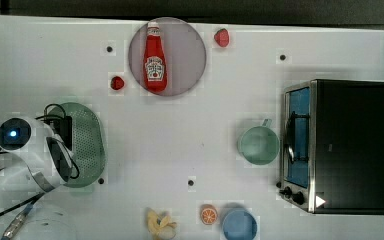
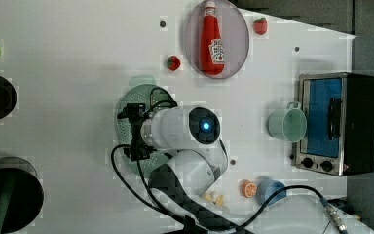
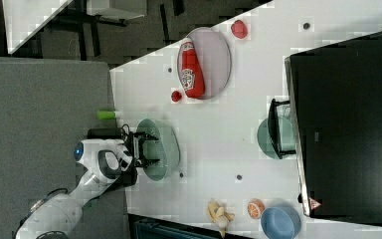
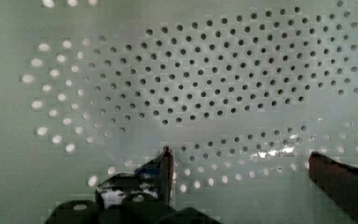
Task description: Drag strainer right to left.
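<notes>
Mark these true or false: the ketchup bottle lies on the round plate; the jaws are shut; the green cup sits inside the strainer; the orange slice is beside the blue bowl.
1. The ketchup bottle lies on the round plate: true.
2. The jaws are shut: false. The gripper is open, over the strainer.
3. The green cup sits inside the strainer: false. It stands apart, in front of the toaster oven.
4. The orange slice is beside the blue bowl: true.

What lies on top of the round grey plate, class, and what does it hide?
A red ketchup bottle lies flat on the grey plate, cap toward the top view's upper edge. The plate's surface beneath the bottle is covered; the rest is bare. Two strawberries sit outside its rim.
</notes>
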